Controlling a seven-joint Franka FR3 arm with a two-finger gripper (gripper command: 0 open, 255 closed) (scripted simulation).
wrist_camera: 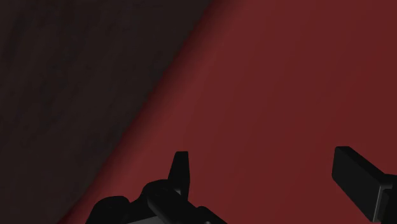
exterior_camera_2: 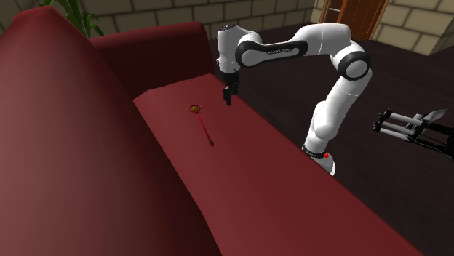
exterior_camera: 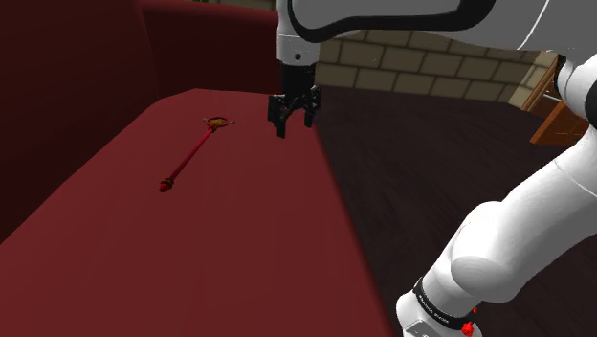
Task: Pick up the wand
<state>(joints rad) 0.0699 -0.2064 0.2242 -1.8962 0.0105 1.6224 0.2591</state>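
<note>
A thin red wand [exterior_camera: 191,153] with a gold, rounded head [exterior_camera: 219,122] lies flat on the dark red sofa seat [exterior_camera: 191,249]; in the second exterior view the wand [exterior_camera_2: 203,125] lies mid-seat, its gold head toward the sofa's armrest. My black gripper [exterior_camera: 294,117] hangs open above the seat's front edge, to the shoulder view's right of the gold head and apart from it. In the second exterior view the gripper [exterior_camera_2: 228,95] points down near that edge. The wrist view has the fingers [wrist_camera: 181,170] spread wide over bare red cushion [wrist_camera: 286,83], nothing between them.
The sofa's backrest [exterior_camera_2: 65,131] and armrest [exterior_camera_2: 160,44] rise behind and beyond the seat. Dark wooden floor [exterior_camera: 450,163] lies past the seat's front edge. A stone brick wall [exterior_camera: 421,62], a wooden door [exterior_camera_2: 360,14] and a black metal frame [exterior_camera_2: 415,127] stand farther off.
</note>
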